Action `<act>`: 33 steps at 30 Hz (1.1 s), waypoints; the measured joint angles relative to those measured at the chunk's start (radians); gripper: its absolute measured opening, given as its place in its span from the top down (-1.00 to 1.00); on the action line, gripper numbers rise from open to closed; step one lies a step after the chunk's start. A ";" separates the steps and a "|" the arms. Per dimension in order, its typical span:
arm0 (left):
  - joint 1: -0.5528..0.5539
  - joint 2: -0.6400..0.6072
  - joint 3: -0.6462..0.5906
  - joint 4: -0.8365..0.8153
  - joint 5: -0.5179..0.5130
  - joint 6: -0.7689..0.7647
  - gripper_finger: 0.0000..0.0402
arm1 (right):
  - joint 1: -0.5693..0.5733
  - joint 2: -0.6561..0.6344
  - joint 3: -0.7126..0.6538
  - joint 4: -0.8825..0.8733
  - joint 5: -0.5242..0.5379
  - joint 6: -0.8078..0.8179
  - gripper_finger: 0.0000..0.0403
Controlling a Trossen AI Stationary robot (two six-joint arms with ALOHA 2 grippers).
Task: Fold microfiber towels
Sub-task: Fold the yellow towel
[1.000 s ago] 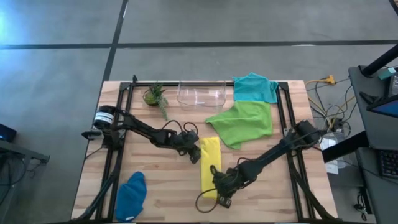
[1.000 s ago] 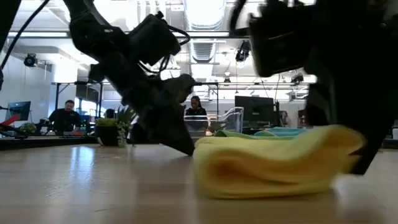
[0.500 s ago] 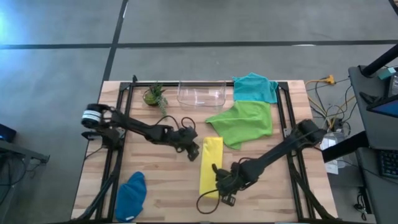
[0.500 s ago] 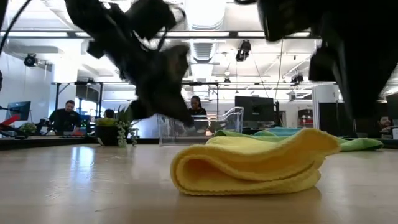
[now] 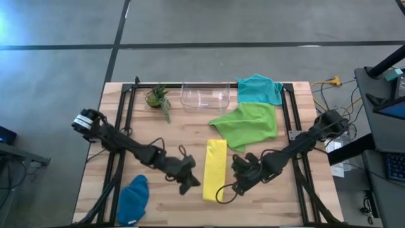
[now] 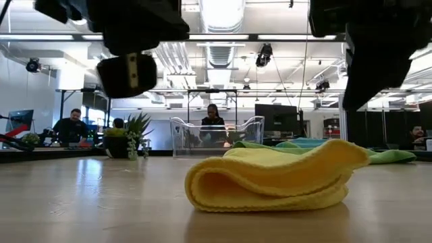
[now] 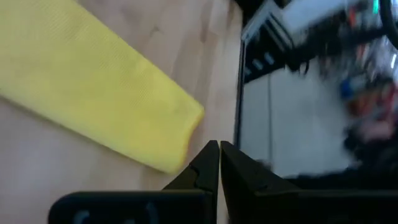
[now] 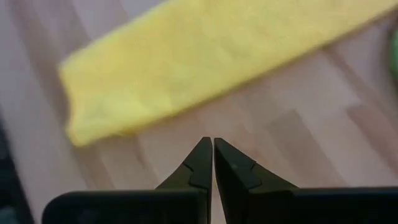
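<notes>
Wooden boards are making up the desk point(image 5: 164, 152), and it is sitting on a grey floor with a big bright room far behind it. Right in the middle, a yellow towel point(image 5: 214, 168) is lying folded into a long strip. The left gripper point(image 5: 189, 182) is hanging just beside the near end of that strip, not touching it, and its two fingers are pressed tight together with nothing between them. The right gripper point(image 5: 236, 164) is sitting just on the other side of the yellow towel, also apart from it, and its fingers are squeezed closed and holding nothing too. Past the right gripper, farther back on the desk, a lime green towel point(image 5: 247, 125) is lying spread out and a bit rumpled. A teal towel point(image 5: 259, 88) is lying behind the green one, touching its far edge. Near the left gripper, at the front corner, a dark blue towel point(image 5: 133, 199) is lying in a heap. Far from both grippers, at the back edge, a clear plastic bin point(image 5: 205, 95) is standing next to a small potted plant point(image 5: 157, 97). People are sitting at other desks well behind.
</notes>
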 joint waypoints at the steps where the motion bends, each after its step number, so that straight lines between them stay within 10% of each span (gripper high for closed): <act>1: -0.010 0.018 0.000 0.037 -0.032 -0.056 1.00 | -0.010 -0.007 -0.036 0.079 -0.003 -0.005 0.95; 7: -0.012 0.187 0.002 0.423 -0.119 -0.285 1.00 | -0.149 -0.023 -0.242 0.597 -0.193 -0.131 0.95; 12: -0.013 0.338 0.022 0.598 -0.187 -0.431 1.00 | -0.274 -0.036 -0.273 0.632 -0.331 -0.197 0.95; 17: -0.033 0.376 0.058 0.553 -0.186 -0.510 1.00 | -0.320 -0.062 -0.259 0.626 -0.356 -0.259 0.95; 22: -0.056 0.333 0.163 0.150 -0.171 -0.521 1.00 | -0.334 -0.077 -0.252 0.604 -0.318 -0.330 0.95; 33: -0.055 0.340 0.394 -0.106 -0.301 0.146 1.00 | -0.480 -0.096 -0.251 0.560 -0.530 -0.410 0.95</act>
